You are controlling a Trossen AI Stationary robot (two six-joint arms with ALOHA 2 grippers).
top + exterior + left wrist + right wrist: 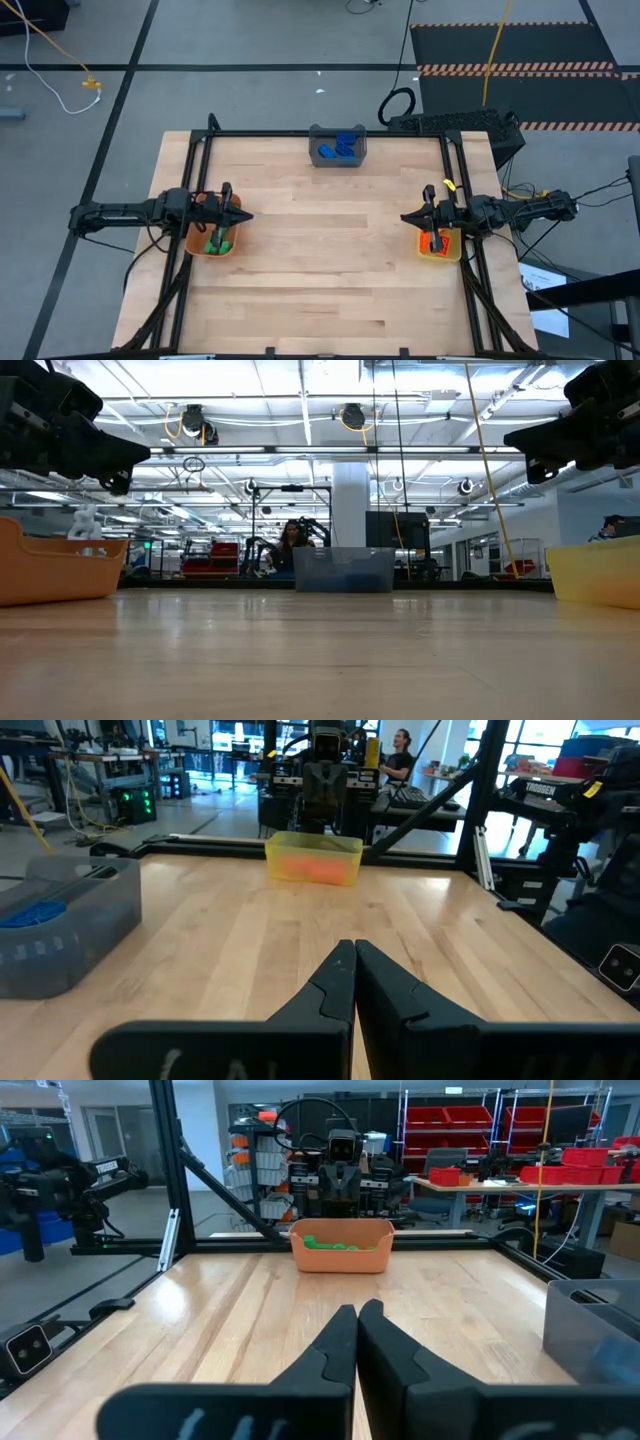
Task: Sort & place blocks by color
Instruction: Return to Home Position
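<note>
above the tabletop (320, 290), high view: blue blocks (341, 147) lie in the grey bin (312, 146); left hand (243, 215) and right hand (405, 217) hang at the side bins. wrist views: both hands pressed together, probably empty. sorting looks done; next, arms stay at rest.

Smooth wood table (320, 270) w/ slight sheen; bins (70, 935) translucent plastic.

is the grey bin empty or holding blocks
Not empty: the high view shows blue blocks piled inside the grey bin.
</note>
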